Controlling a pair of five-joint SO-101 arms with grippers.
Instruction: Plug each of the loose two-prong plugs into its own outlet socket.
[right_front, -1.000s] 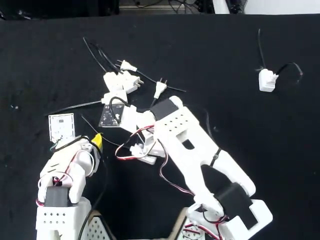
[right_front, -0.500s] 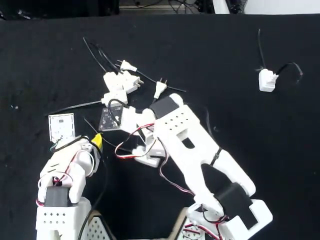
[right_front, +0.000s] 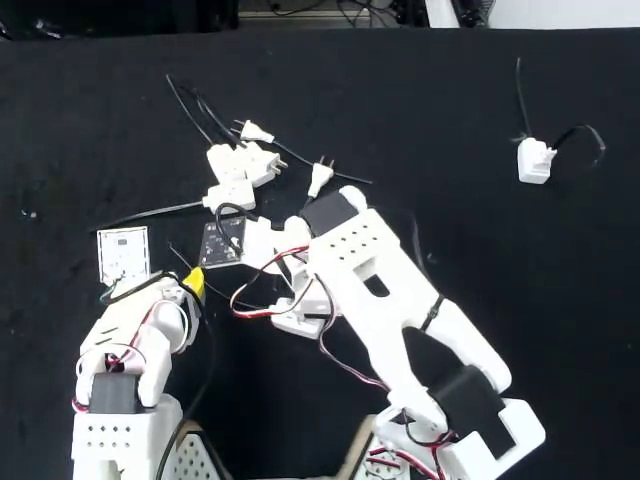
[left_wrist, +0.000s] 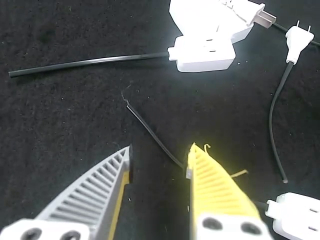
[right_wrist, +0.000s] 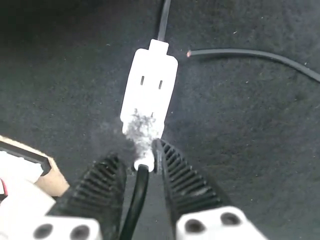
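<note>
Now the right pincer is closed on a white plug, with one dark finger on each side of its round end. A fat black cord comes out of the back of that plug. The front of the plug is pushed up against the end of a long socket. This socket is white and flat, with two small slots on top and some grey fuzz where the two parts meet. Both lie on the black table, under the big white arm near the middle. The left pincer is open, with one grey finger and one yellow finger, and it holds nothing. A thin wire lies on the table and runs in between its tips. Farther out from it lies a short socket, white too, with a black cord going off to one side. Near that is a loose plug with two little metal prongs and its own thin cord. A second loose plug lies a bit behind those. One small white block with a cord sits well apart, far over on the right side of the table.
</note>
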